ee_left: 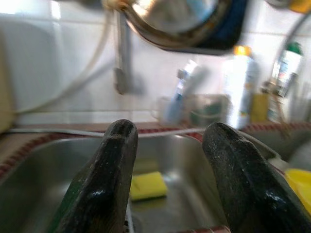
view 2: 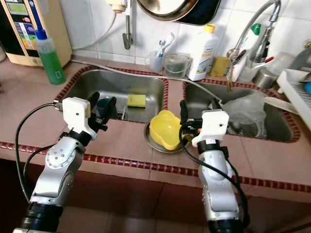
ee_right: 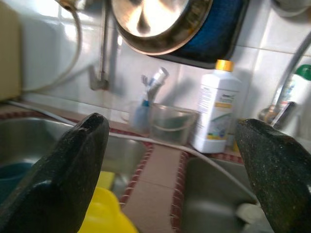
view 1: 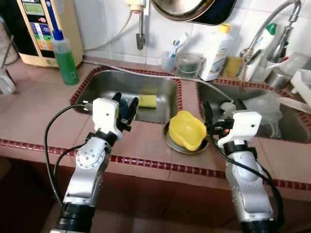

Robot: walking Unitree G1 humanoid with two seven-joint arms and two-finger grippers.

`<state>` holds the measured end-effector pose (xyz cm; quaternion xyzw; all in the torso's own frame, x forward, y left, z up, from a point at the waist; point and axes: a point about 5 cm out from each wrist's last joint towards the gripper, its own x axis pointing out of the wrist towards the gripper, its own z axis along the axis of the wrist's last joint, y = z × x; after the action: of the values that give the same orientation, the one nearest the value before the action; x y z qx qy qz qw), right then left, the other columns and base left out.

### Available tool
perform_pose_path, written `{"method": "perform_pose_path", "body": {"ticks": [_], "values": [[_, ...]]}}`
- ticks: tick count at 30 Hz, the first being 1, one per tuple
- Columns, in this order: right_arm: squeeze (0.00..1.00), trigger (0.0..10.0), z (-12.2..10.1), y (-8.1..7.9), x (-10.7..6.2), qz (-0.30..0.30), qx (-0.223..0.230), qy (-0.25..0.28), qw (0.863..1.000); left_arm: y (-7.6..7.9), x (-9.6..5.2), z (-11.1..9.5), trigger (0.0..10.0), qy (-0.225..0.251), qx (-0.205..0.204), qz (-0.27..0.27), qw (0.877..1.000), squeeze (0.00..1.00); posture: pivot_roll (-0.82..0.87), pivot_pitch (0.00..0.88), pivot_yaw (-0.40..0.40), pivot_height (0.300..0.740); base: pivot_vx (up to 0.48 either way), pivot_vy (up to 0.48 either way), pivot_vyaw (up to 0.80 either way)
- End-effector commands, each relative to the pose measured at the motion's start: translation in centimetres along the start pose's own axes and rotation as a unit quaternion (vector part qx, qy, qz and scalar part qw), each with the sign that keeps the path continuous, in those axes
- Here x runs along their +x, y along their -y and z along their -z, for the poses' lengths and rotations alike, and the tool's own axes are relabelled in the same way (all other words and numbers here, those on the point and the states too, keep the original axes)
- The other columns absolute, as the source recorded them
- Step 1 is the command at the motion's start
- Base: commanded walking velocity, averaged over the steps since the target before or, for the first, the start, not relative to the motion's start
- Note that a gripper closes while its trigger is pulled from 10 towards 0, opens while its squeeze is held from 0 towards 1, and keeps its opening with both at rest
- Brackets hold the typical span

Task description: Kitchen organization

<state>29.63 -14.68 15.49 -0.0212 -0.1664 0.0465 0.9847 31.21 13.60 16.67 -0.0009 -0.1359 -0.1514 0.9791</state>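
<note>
A yellow bowl (view 1: pixel 187 129) rests in a round metal plate (view 1: pixel 171 141) on the counter strip between the two sinks. My right gripper (view 1: pixel 223 108) is open just right of the bowl, at the near edge of the right sink (view 1: pixel 286 127), holding nothing. My left gripper (view 1: pixel 125 102) is open over the near edge of the left sink (view 1: pixel 104 82), holding nothing. A yellow sponge (view 1: pixel 147 101) and a dark teal cup (view 2: pixel 103 104) lie in the left sink, just beyond the left fingers (ee_left: pixel 104 184).
A green soap bottle (view 1: pixel 65 57) stands at the counter's left. At the back wall are a white bottle (view 1: pixel 216 52), a clear container (view 1: pixel 189 65), a toothbrush cup (view 1: pixel 168 60) and a faucet (view 1: pixel 272 22). The right sink holds clear plastic items (view 1: pixel 265 104). A pan (view 1: pixel 182 8) hangs above.
</note>
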Motion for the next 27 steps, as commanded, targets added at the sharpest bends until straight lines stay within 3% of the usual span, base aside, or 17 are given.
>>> {"method": "perform_pose_path", "body": {"ticks": [1,15,17,20,27], "values": [[0.0,10.0,-0.2,0.8,0.0,0.008,-0.009,0.003,1.0,0.4,0.3,-0.6,10.0,0.012,-0.016,0.007,1.0,0.0,0.07,0.0,-0.042,0.74,0.0,0.0,0.0],[0.0,10.0,0.1,0.8,-0.3,0.004,0.005,-0.013,1.0,0.6,0.3,0.1,10.0,-0.055,0.009,0.018,0.998,0.0,0.06,0.0,-0.045,0.74,0.0,0.0,0.0],[0.0,10.0,0.3,1.0,-0.1,0.008,0.012,-0.025,1.0,1.0,0.1,-0.1,10.0,-0.051,0.029,0.034,0.998,0.0,0.07,0.0,-0.046,0.74,0.0,0.0,0.0],[0.0,10.0,0.8,0.8,0.7,-0.001,0.01,-0.059,0.998,1.4,0.0,-0.2,10.0,-0.06,0.021,0.043,0.997,0.0,0.06,0.0,-0.04,0.74,0.0,0.0,0.0],[0.0,10.0,0.5,0.9,2.3,-0.009,0.0,-0.068,0.998,3.3,-0.6,-1.0,10.0,-0.052,0.021,0.101,0.993,0.0,0.06,0.0,-0.043,0.74,0.0,0.0,0.0]]}}
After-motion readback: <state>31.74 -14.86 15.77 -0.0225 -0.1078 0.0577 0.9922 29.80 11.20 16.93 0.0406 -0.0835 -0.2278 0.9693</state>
